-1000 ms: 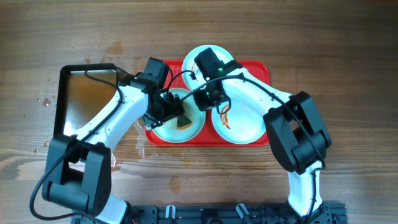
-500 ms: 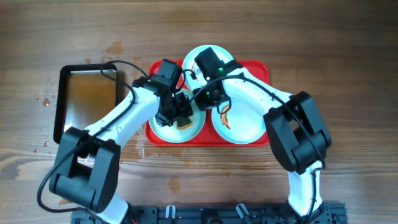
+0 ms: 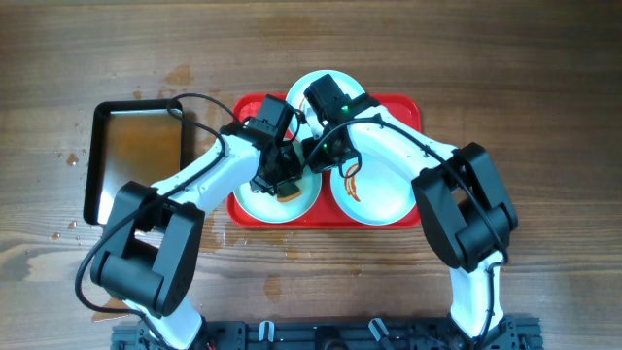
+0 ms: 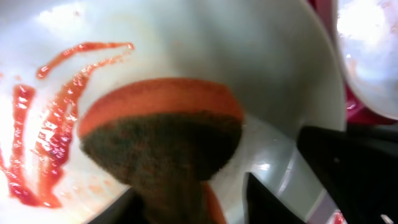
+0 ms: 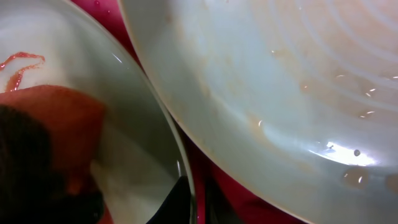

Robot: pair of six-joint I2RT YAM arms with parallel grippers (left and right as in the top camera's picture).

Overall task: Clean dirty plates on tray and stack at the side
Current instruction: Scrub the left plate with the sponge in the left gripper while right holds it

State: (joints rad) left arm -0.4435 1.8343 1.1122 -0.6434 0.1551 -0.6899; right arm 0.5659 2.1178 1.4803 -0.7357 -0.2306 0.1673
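On the front-left part of the tray sits the left plate, face up and streaked with sauce. It is round, so it has no long axis to line up with; whether it lies flat or is tipped a little I cannot tell.

A sponge rests on the plate's inner surface, dark scouring side towards the wrist camera and orange layer beyond it. The left gripper hangs over the plate's middle and is closing on the sponge, which narrows where it runs in between the jaws. In the wrist view the streaks lie to the left of the sponge, apart from it, and run up and down the plate's slope. I judge the coming wipe has to travel that way, across them.

The right gripper is at the plate's rim on the side facing the right plate, clenched on the thin edge, apparently steadying it. The left arm is therefore the one over the dirt.

The right plate, just beside, carries its own streak, and the back plate looks cleaner. A black pan stands off the tray to the left.
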